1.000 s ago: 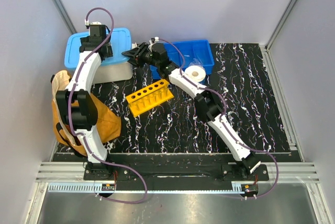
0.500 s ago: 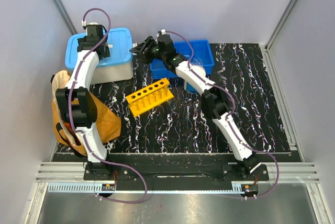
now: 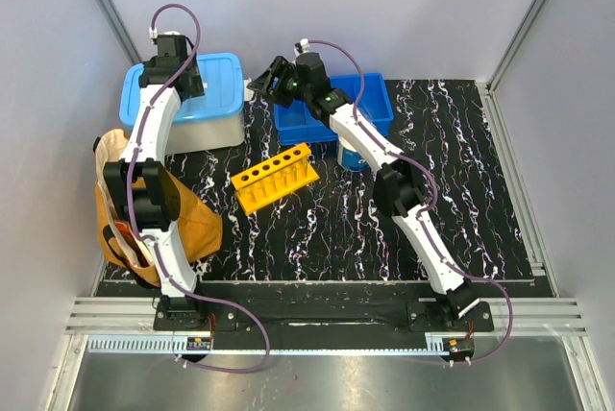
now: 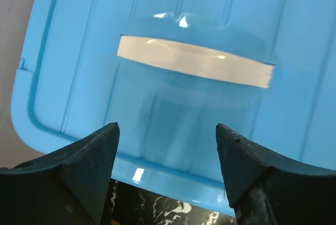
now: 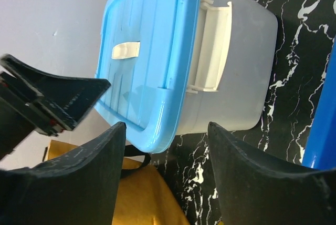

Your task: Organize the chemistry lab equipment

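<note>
The yellow test-tube rack (image 3: 275, 177) with six round holes lies on the black marbled table, between the two arms. No tubes, goggles or small yellow piece show in any view. My left gripper (image 3: 176, 83) hangs over the blue lid (image 3: 213, 84) of the clear storage box. In the left wrist view it (image 4: 167, 146) is open and empty above the lid's white handle (image 4: 194, 64). My right gripper (image 3: 261, 83) is raised between the box and the blue bin (image 3: 370, 94). In the right wrist view it (image 5: 167, 146) is open and empty.
The clear box with its blue lid (image 5: 152, 51) and white latch (image 5: 212, 46) stands at the back left. A tan-yellow bag (image 3: 187, 224) lies at the left edge, also in the right wrist view (image 5: 142, 198). The paper roll (image 3: 352, 156) sits mostly under the right arm.
My right gripper has risen and moved back and to the right, from beside the box toward the blue bin. My left gripper has shifted slightly farther back over the lid.
</note>
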Robot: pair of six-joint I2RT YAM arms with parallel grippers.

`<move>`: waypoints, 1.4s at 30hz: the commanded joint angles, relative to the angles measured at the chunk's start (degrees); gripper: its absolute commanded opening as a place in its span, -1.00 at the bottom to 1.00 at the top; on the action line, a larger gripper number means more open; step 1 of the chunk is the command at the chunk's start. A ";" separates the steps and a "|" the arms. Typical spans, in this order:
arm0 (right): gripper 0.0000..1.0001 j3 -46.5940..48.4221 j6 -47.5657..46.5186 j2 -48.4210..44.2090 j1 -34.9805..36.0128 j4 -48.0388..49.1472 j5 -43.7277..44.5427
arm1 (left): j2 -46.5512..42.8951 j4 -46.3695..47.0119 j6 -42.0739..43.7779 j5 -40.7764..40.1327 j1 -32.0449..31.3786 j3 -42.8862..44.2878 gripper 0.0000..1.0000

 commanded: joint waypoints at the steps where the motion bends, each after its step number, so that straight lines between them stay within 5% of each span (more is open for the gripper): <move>1: 0.43 1.19 -4.83 -3.30 0.52 4.81 0.89 | -2.49 3.34 -1.89 5.78 0.13 3.90 0.57; 5: 0.64 0.66 -4.91 -2.25 0.70 8.07 0.10 | 0.13 5.46 -1.55 6.57 0.22 5.12 0.57; 13: 0.69 0.66 -5.44 1.00 1.67 11.58 0.45 | 6.12 2.91 -3.65 9.56 0.13 5.31 0.54; 42: 0.38 -0.40 7.65 4.17 6.15 14.32 5.81 | 3.49 3.27 -5.15 16.94 0.04 -0.93 0.52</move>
